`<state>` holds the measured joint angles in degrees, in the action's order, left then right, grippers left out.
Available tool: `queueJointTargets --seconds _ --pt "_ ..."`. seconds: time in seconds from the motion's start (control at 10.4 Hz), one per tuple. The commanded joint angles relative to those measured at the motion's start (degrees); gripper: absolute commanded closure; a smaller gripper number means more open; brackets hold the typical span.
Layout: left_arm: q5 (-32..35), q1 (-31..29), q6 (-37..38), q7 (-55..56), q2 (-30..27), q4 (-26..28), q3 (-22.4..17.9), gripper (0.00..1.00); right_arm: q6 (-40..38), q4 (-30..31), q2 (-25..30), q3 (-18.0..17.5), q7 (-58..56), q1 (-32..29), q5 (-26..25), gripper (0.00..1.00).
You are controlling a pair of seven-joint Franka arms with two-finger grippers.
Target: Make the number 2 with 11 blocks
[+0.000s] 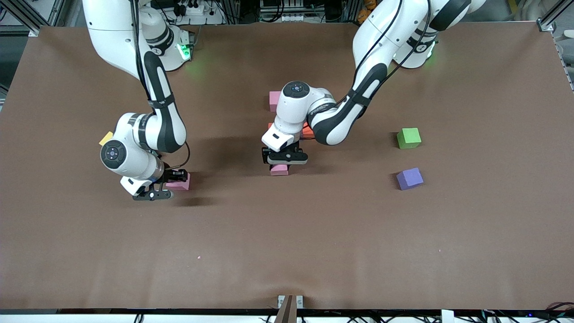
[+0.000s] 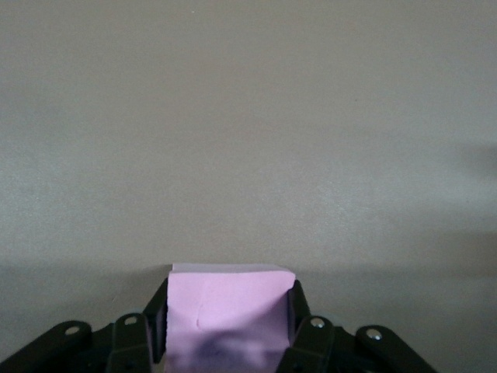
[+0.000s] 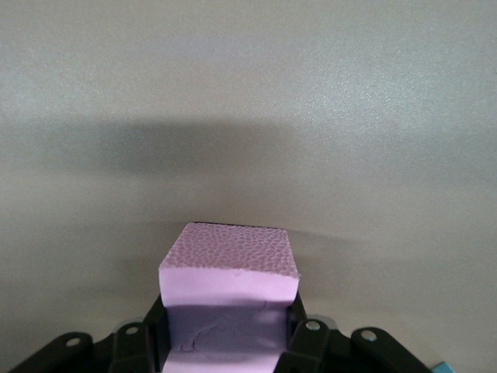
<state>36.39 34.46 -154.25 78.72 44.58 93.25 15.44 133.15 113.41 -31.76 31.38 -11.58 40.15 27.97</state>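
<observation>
The left gripper (image 1: 284,162) is clamped on a pink foam cube (image 1: 279,169); it should seat flush beside its neighbours. The right gripper (image 1: 167,185) grips another pink foam cube (image 1: 179,182).

White arms (image 1: 154,116), black joint bands, black cables, black tools (image 1: 284,157).
</observation>
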Motion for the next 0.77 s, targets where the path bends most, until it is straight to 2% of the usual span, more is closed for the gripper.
queueJointTargets --seconds 0.0,0.58,0.67 --pt "1.6 -0.2 -0.9 -0.1 -0.8 1.4 0.2 0.53 -0.6 0.6 1.3 0.0 0.1 0.1 1.0 0.41" --pt "1.8 0.0 -2.0 -0.1 -0.4 1.4 0.2 0.49 -2.5 0.0 2.2 0.0 0.2 0.3 1.0 0.41" --pt "1.9 0.0 -2.0 -0.1 -0.4 1.4 0.2 0.24 -2.6 -0.1 2.4 0.0 0.3 0.6 1.0 0.41"
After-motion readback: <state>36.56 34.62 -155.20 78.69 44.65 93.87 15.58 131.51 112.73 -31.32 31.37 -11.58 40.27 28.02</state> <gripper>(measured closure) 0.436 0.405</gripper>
